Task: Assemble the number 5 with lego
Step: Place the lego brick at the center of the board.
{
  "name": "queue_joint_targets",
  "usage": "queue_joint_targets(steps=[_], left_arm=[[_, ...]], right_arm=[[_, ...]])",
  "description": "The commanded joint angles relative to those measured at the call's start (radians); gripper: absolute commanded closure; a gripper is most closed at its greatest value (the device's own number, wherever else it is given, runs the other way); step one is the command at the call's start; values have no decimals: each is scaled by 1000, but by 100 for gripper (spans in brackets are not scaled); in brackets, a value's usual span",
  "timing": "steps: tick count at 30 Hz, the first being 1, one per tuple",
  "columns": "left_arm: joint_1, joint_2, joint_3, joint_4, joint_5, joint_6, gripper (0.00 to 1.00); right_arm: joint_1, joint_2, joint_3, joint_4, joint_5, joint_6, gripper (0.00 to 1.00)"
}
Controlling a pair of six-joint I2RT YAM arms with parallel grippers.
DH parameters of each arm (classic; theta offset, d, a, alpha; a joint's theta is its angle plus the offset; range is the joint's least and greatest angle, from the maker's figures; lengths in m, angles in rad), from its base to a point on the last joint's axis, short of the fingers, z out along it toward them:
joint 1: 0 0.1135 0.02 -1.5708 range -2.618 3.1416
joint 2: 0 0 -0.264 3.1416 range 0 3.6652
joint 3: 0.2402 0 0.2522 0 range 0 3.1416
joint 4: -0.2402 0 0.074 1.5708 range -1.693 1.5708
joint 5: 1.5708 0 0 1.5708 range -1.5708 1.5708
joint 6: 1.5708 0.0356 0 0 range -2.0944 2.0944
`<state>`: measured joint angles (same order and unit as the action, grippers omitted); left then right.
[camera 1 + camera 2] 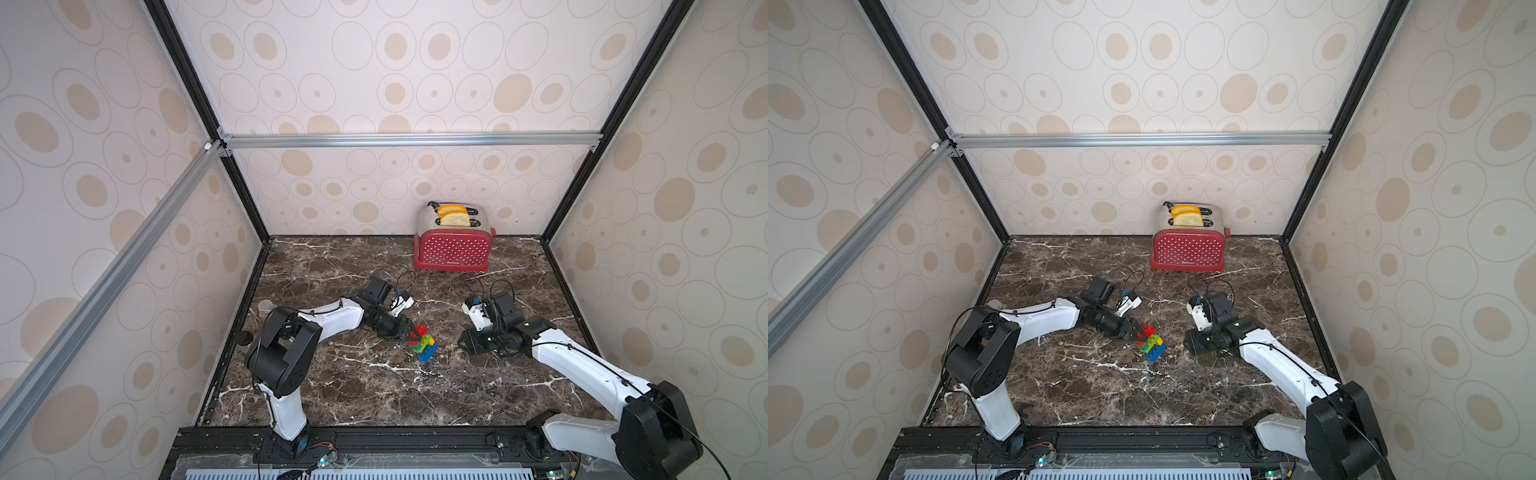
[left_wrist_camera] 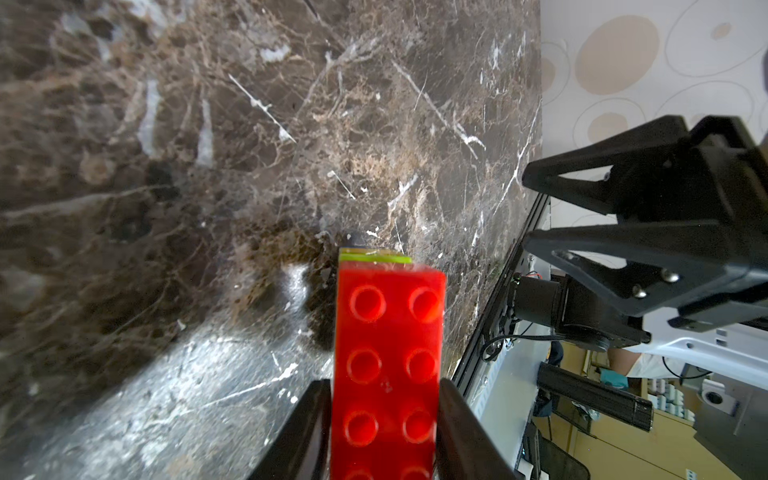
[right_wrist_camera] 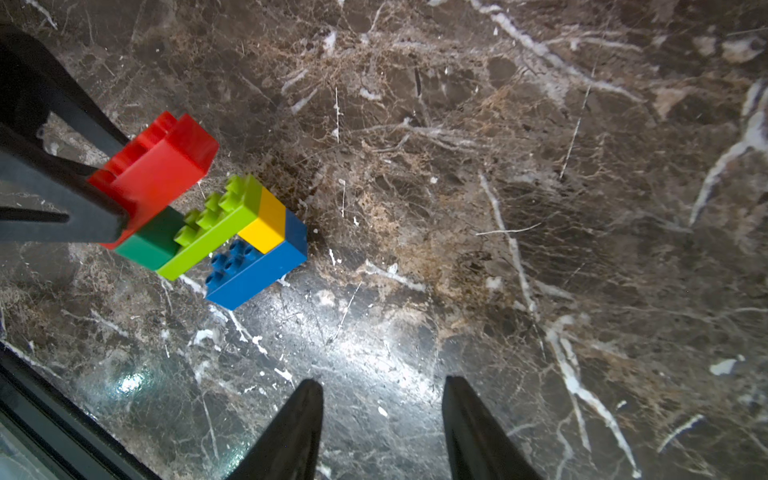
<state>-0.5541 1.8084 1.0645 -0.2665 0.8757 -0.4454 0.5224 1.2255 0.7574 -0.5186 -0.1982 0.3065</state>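
Five joined bricks (image 3: 216,226): left jaws pinch the red brick (image 2: 386,353), right jaws spread.

I see the number 5 (image 1: 423,344) near the middle of the tabletop (image 1: 353,386), its five studded bricks joined in steps. In both top views the long red brick (image 3: 162,166) sits at the 11 o'clock end, then the short dark-green brick (image 3: 149,245), long lime brick (image 3: 216,232), short yellow brick (image 3: 264,224), and long blue brick (image 3: 257,270) lowest at 5 o'clock.
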Motion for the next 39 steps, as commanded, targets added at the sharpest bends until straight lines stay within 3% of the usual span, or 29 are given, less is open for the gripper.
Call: queue_joint_targets(steps=[1, 5, 15, 21, 26, 39], left_arm=[[18, 24, 3, 40, 42, -1, 53], [44, 39, -2, 40, 34, 2, 46], [139, 36, 1, 4, -11, 12, 43], [186, -31, -1, -113, -163, 16, 47], [185, -134, -57, -172, -281, -8, 48], [187, -346, -120, -278, -449, -31, 47]], right_arm=[[-5, 20, 12, -5, -11, -3, 48], [-5, 44, 21, 7, -19, -5, 48], [-4, 139, 91, 46, -93, -21, 46], [-5, 224, 132, 105, -153, -10, 46], [-5, 330, 175, 118, -150, -14, 56], [66, 476, 229, 116, -158, -33, 57]])
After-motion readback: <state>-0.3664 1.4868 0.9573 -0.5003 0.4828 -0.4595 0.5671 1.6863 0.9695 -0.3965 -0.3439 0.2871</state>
